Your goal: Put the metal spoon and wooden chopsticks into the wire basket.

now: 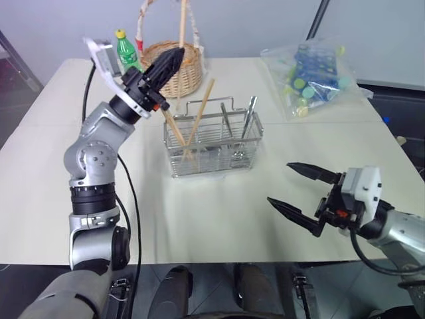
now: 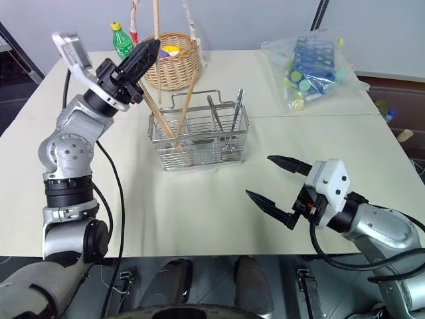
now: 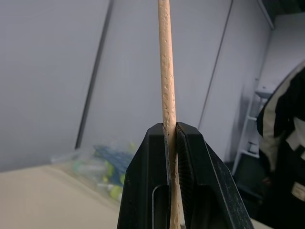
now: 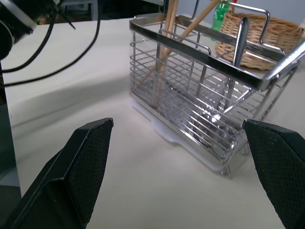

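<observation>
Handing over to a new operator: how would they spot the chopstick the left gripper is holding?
On the cream table, find the chrome wire basket in front of the round wicker basket. The held light-brown wooden chopstick rises upright from the shut left gripper; the others lean in the basket.

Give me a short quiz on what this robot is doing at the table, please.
1. True or false: the left fingers pinch a chopstick.
2. Which fingers are spread wide with nothing between them?
3. Where do the spoons stand: A) wicker basket, B) wire basket, C) plastic bag?

Key: 1 true. 2 the right fingers. 3 B.
</observation>
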